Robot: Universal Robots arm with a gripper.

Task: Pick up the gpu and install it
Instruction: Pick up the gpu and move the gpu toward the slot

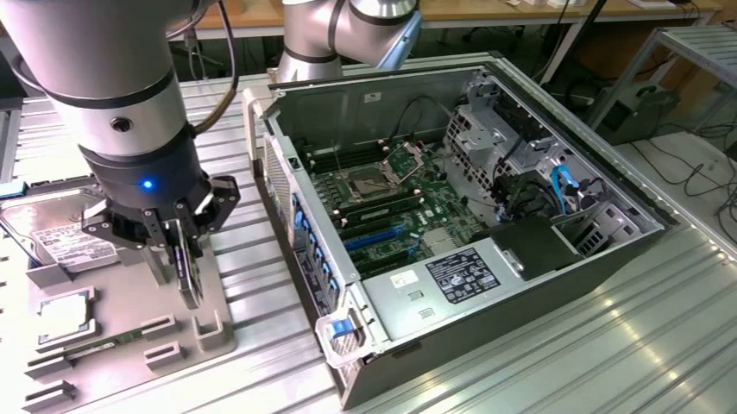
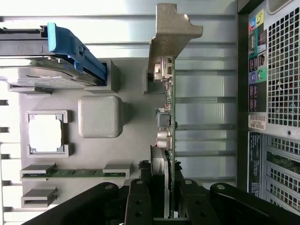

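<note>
**Gpu pinched upright at the tray's edge, beside the open case**

At the exterior view's far left, a hard drive (image 1: 48, 231) with a white label rests in a grey tray (image 1: 121, 297). A square processor (image 1: 64, 315) and a narrow memory stick (image 1: 98, 347) sit in nests on the same tray.

Just to the right, the arm (image 1: 121, 103) hangs straight down over the tray's side nearest the computer. Its black fingers (image 1: 155, 237) (image 2: 138, 201) are pressed in on the gpu (image 1: 188, 280) (image 2: 169, 108), pinching the card from both faces. The card stands upright and edge-on, dark and slim. The wrist view shows its green board running up to a silver bracket (image 2: 171, 33), the fingers clamping the opposite end. Whether the card's lower edge is touching the tray's holders cannot be told.

Further right lies the open computer case (image 1: 519, 345), on its side just beside the tray. Its green motherboard (image 1: 392, 207) faces up. The ribbed metal counter (image 1: 627, 345) carries both tray and case and runs on to the exterior view's right.
</note>
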